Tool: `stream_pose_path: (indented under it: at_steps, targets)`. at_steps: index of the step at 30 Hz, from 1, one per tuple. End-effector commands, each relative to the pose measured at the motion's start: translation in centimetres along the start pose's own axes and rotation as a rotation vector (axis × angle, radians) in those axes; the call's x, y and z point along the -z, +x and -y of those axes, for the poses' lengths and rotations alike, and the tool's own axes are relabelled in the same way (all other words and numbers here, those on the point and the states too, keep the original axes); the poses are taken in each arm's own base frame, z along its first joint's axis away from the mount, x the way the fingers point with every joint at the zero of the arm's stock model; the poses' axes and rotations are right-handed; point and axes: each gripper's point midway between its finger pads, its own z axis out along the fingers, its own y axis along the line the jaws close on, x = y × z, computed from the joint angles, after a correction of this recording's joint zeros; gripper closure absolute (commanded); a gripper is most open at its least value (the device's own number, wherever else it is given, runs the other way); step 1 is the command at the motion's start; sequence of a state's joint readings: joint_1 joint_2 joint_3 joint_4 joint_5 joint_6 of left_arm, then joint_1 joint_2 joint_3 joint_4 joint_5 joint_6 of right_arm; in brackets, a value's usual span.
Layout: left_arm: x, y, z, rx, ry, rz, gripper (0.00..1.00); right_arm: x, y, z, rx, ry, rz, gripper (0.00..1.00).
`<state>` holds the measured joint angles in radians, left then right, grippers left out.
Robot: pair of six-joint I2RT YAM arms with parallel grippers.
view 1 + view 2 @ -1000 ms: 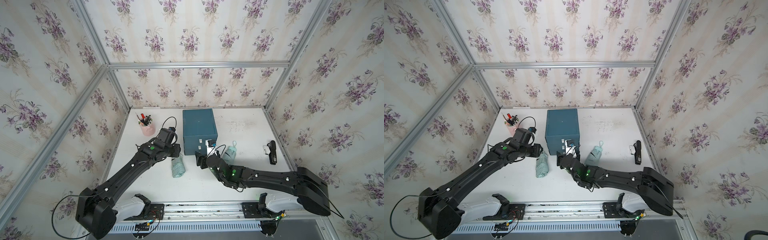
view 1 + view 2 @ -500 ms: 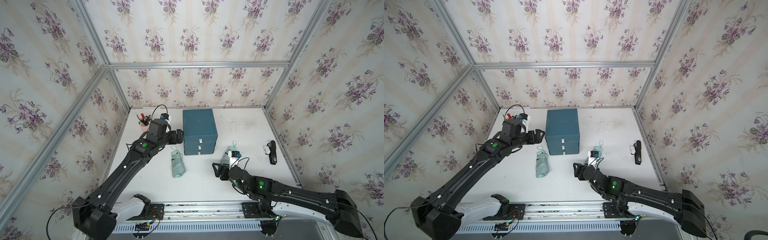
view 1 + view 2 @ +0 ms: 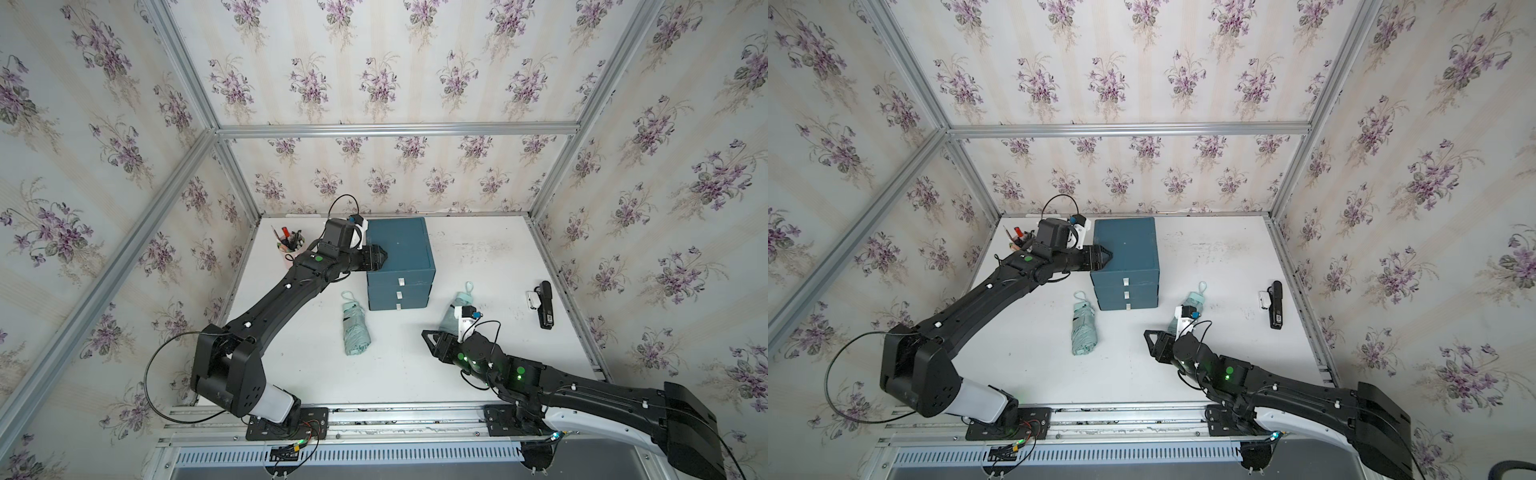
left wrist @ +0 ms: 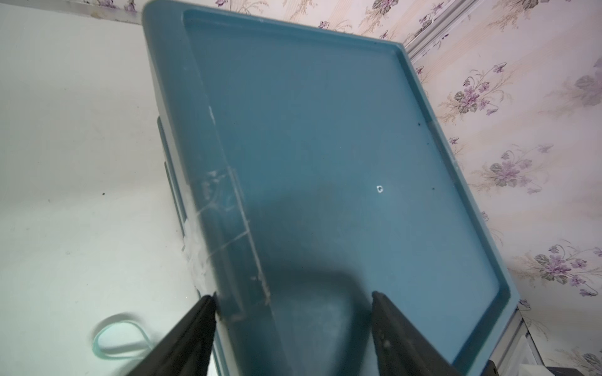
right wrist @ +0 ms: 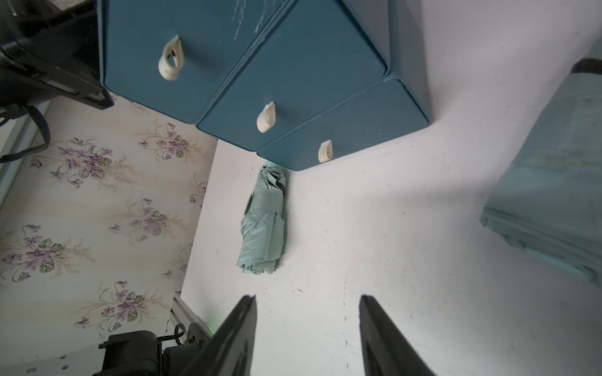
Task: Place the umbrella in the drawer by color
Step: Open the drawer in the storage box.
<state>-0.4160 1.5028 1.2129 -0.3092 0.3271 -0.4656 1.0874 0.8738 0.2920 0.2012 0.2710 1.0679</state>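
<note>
bare table (image 3: 399,357) before drawer (image 3: 397,266), mint umbrella (image 3: 354,328) beside it

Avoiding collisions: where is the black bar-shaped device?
In both top views, the black device lies at the table's right edge, right of the pale teal folded umbrella.

Bluish umbrella (image 3: 460,300) half hidden behind the right wrist (image 3: 464,322)

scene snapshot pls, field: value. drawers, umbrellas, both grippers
drawer: three stacked, all shut
mint umbrella: folded, lying on table, beside the drawer front's left corner
pale teal umbrella: on table right of drawer, partly hidden
left gripper: open, at the drawer's top edge, holding nothing
right gripper: open, empty, over bare table
other: pen cup, black device
</note>
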Motion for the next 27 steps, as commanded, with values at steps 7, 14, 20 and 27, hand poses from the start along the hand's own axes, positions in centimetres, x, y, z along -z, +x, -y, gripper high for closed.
stream_pose_path:
  at_steps: [7,14,20,27]
  targets:
    - [0.2,8.9,-1.7,-0.002,-0.056,-0.201,0.39,-3.1,-0.5,-1.2,-0.053,-0.077,0.018,0.59]
    - [2.3,10.4,-2.0,-0.01,-0.065,-0.189,0.4,-5.8,0.0,-0.3,-0.053,-0.057,0.032,0.61]
    - [2.7,10.4,-2.1,-0.037,-0.079,-0.194,0.4,-8.4,-0.4,0.4,-0.112,-0.11,0.036,0.61]
    - [3.0,10.5,-2.0,-0.052,-0.073,-0.198,0.4,-10.4,-0.6,0.0,-0.147,-0.164,0.054,0.6]
